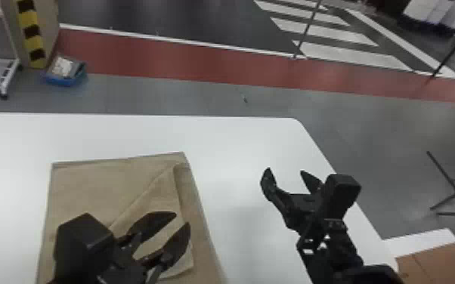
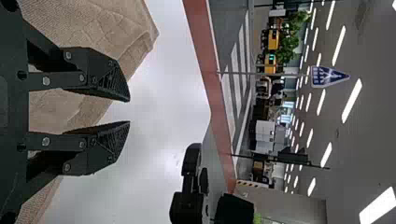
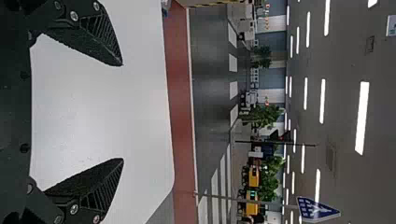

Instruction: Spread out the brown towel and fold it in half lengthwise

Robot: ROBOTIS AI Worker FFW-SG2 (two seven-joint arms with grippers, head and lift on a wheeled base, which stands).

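The brown towel (image 1: pixel 87 189) lay on the white table (image 1: pixel 238 143) in the lower left of the head view, with its long sides running up and down. It was likely put there so both arms could get at it, with bare table around it to spread onto. A loose flap (image 1: pixel 158 200) made a slanted shape on top, so the towel probably had to be pulled flat before the long fold. The left gripper (image 1: pixel 183 219) was over that flap, near the bottom of the view, with a small gap between its fingers and nothing in them. Maybe it was there to pick at the loose cloth. The right gripper (image 1: pixel 285 170) was over bare table, right of the middle, with its fingers wide apart and empty. That spot seemed good for reaching the towel's right side without bumping the other arm. The towel looked soft and a bit rough, with little wrinkles and a thin raised edge. The table looked hard and smooth, with a round corner. The black fingers were flat and pointy, with ridges on their inner sides that should help grip thin cloth.
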